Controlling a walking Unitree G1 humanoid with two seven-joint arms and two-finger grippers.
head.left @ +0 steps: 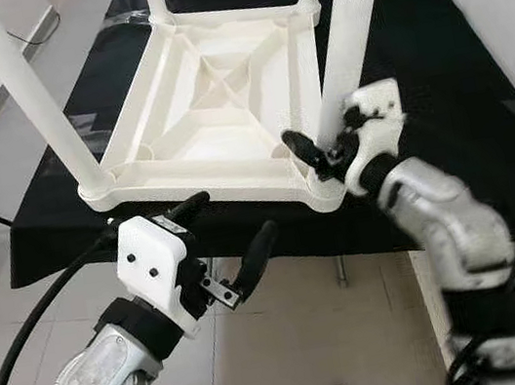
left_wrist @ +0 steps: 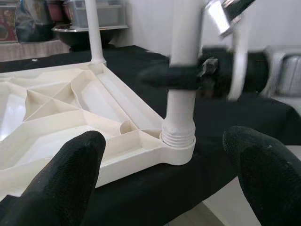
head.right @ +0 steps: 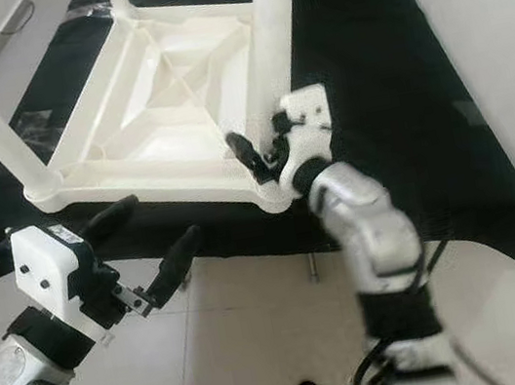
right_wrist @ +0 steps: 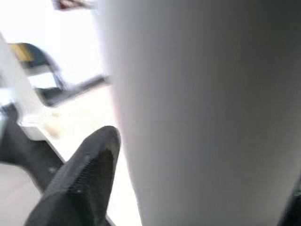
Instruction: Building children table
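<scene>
Around the base of the near right table leg (head.left: 343,40), the right gripper (head.left: 323,156) has its two black fingers (head.left: 302,151) open around the white tube, just above the threaded socket at the corner of the upturned tabletop (head.left: 214,111). Below the near edge, the left gripper (head.left: 218,241) hovers with fingers (head.left: 256,257) spread wide, touching nothing. The white children's table lies upside down on a black cloth (head.left: 458,90), its legs pointing up.

Pale tiled floor (head.left: 293,345), white wall (head.left: 493,5)
</scene>
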